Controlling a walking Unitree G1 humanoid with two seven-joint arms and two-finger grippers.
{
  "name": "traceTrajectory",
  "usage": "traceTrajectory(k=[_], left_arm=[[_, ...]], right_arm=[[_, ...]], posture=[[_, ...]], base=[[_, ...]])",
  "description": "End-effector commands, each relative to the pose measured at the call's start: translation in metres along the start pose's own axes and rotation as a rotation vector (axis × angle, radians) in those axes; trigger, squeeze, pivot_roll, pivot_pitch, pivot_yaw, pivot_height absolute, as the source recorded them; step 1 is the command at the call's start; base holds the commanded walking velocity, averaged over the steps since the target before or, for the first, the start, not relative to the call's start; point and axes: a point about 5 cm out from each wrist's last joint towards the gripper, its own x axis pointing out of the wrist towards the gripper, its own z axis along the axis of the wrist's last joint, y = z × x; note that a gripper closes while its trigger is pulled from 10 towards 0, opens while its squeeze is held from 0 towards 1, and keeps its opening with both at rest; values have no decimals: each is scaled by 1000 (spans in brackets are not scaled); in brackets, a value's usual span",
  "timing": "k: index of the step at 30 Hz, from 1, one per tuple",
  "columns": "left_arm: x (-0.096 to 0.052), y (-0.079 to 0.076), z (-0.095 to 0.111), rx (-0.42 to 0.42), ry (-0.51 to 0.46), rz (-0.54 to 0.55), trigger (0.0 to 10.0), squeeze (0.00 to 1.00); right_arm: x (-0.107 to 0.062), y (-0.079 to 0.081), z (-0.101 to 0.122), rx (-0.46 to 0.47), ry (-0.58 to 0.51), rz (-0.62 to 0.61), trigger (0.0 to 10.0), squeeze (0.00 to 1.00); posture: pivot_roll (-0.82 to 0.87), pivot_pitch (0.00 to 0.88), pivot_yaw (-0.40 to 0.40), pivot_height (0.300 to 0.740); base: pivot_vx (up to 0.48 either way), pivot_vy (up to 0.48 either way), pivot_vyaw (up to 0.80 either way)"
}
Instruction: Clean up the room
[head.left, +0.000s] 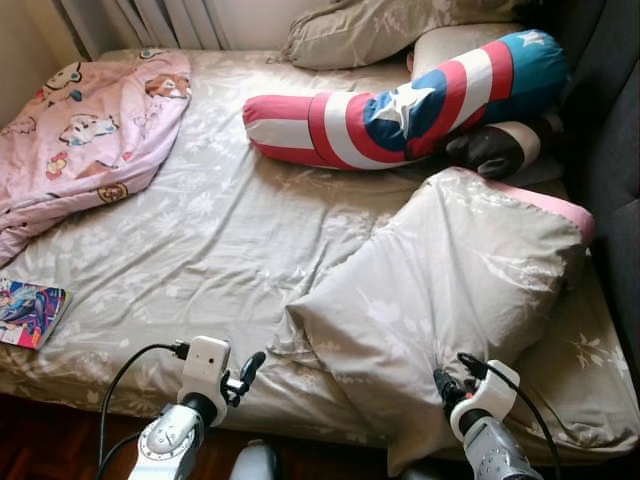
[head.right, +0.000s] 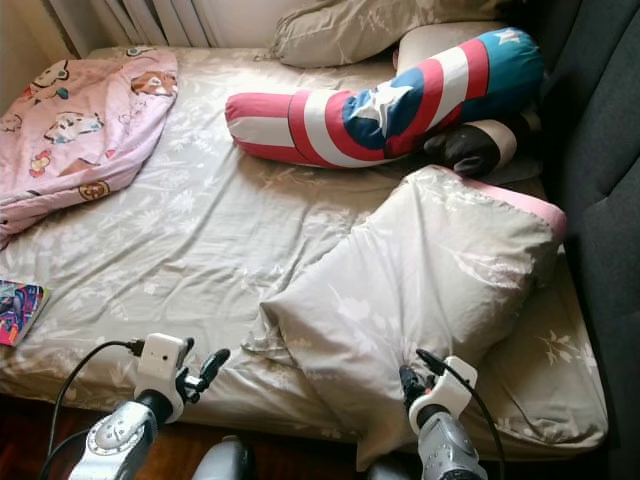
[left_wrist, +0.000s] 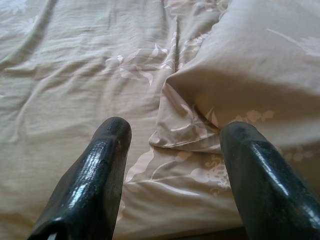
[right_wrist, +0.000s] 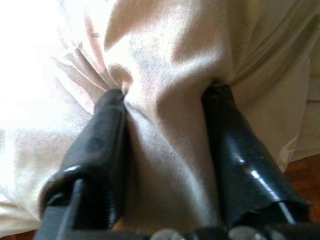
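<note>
Pillow (head.left: 450, 280): laid on the right half of the bed (head.left: 200, 230), its long axis slanted from the near edge up toward the headboard corner.
Right claw (right_wrist: 165, 145): clamped on a fold of the pillow's near end.
Left claw (left_wrist: 175, 165): fingers apart, empty, held just beside the pillow's near-left corner.
Nearer arm: the right, already gripping; the left is judged free to take the other corner.

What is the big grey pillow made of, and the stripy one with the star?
The grey pillow looks like soft woven cloth, matte: it creases and bunches in the right gripper. The stripy pillow looks like smooth printed fabric, plump; the filling cannot be seen.
</note>
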Motion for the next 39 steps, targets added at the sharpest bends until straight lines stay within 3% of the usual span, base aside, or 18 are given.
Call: traceTrajectory(k=[1, 15, 20, 22, 23, 24, 27, 30, 35, 36, 39], left_arm=[[0, 1, -4, 4, 13, 14, 10000, 0], [13, 8, 0, 12, -4, 26, 10000, 0], [17, 12, 2, 13, -9, 34, 10000, 0], [18, 12, 2, 13, -10, 35, 10000, 0], [19, 12, 2, 13, -13, 36, 10000, 0], [19, 12, 2, 13, -13, 36, 10000, 0], [19, 13, 2, 11, -13, 38, 10000, 0], [20, 13, 1, 10, -13, 38, 10000, 0], [21, 12, 0, 8, -12, 36, 10000, 0], [21, 12, 0, 8, -12, 36, 10000, 0], [21, 12, -1, 8, -11, 33, 10000, 0]], right_arm=[[-4, 6, -31, -7, 133, 16, 0, 0], [-2, 2, -23, -11, 113, -15, 0, 0], [-4, -18, -6, -27, 52, -119, 0, 0], [-4, -26, 5, -62, 17, -159, 0, 0], [-6, -37, 22, -68, -47, -226, 0, 0], [-6, -37, 22, -68, -47, -226, 0, 0], [-14, -62, 71, -105, -203, -356, 0, 0], [-18, -70, 85, -99, -244, -393, 0, 0], [-43, -104, 139, -127, -380, -564, 0, 0], [-43, -104, 139, -127, -380, -564, 0, 0], [-63, -125, 169, -123, -450, -680, 0, 0]], posture=[[97, 107, 35, 662], [62, 31, 36, 662], [53, 19, 36, 662], [51, 21, 36, 662], [50, 22, 36, 662], [50, 22, 36, 662], [32, 29, 38, 662], [23, 32, 39, 662], [9, 38, 42, 662], [9, 38, 42, 662], [1, 42, 46, 662]], base=[[0, 0, 0], [0, 0, 0], [0, 0, 0], [0, 0, 0], [0, 0, 0], [0, 0, 0], [0, 0, 0], [0, 0, 0], [0, 0, 0], [0, 0, 0], [0, 0, 0]])
